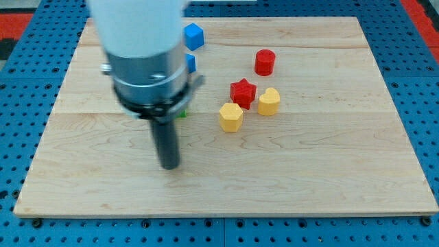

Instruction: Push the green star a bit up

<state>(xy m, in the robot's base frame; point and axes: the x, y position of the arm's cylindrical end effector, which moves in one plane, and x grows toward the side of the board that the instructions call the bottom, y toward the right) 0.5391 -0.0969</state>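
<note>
My tip [169,166] is the lower end of a straight dark rod; there is no claw on this arm, so nothing opens, closes or holds anything, and the tip touches no block. It rests on the wooden board [309,178] on the left side of the scene, in the near half, with bare wood all around it.

Above the rod sits the arm's wide grey and white body [140,55], which blocks much of the far left part of the board. Just at its lower right edge a small sliver of green [182,114] peeks out. This is the green block, lying a little beyond my tip and slightly to its right; most of it is hidden, so its star shape cannot be made out.

Farther back, a blue block [190,64] shows partly from behind the arm's body, and another blue block [194,36], cube-like, lies beyond it near the far edge.

To the right, near the board's middle, sits a red star [243,90]. A yellow block [231,116] lies just near and left of it, and a second yellow block [269,101] just to its right. A red cylinder [265,62] stands farther back, apart from these three.
</note>
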